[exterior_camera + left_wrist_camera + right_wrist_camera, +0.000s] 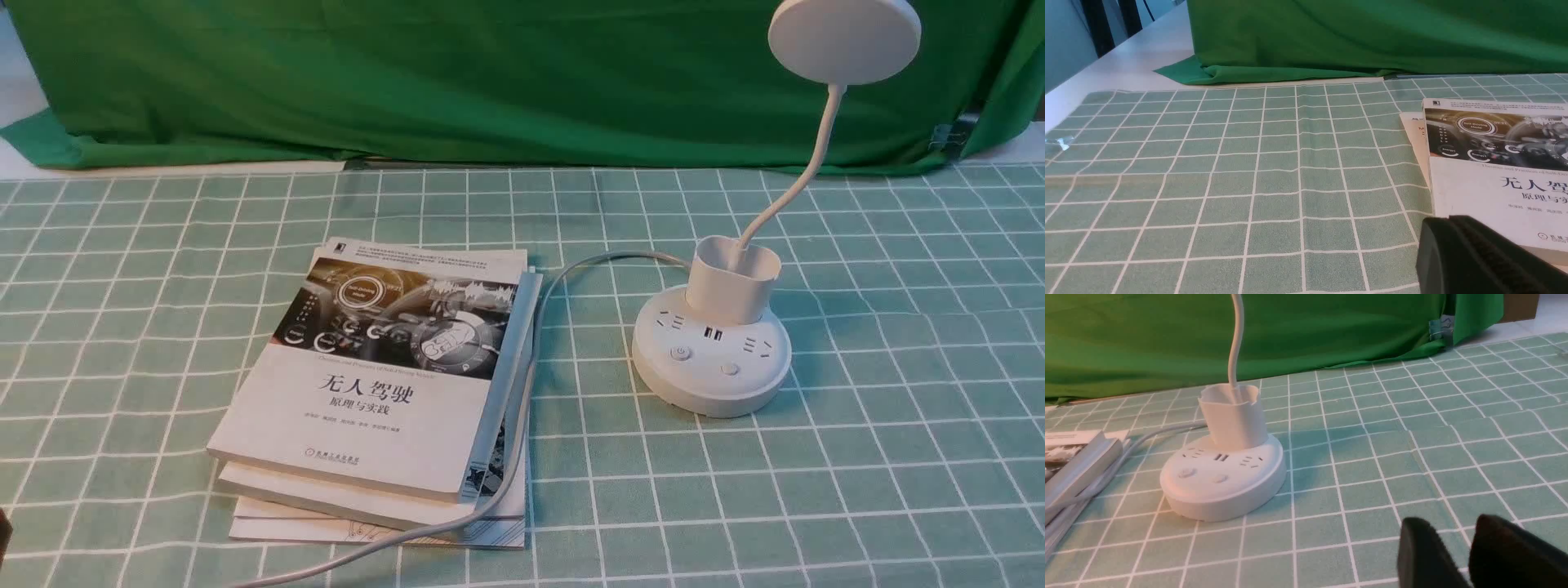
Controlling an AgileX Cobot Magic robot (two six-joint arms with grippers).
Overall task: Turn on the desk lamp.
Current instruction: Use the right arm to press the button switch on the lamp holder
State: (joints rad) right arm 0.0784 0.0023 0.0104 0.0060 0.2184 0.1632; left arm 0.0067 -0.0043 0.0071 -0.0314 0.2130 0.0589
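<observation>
The white desk lamp [710,359] stands at the right of the checked cloth. Its disc head [845,37] rises on a thin neck from a cup [733,278]. Two round buttons [680,353] [730,369] sit on the front of the base, and no glow shows at the head. In the right wrist view the lamp's base [1222,490] lies ahead of and well apart from my right gripper [1453,526], which is open by a narrow gap and holds nothing. My left gripper [1449,219] is shut and empty, raised well above the table near a book's near corner.
A stack of books [375,384] lies left of the lamp, with the lamp's grey cable [522,408] running along its right edge toward the front. The book cover [1494,183] shows close to my left gripper. Green cloth [490,82] hangs across the back.
</observation>
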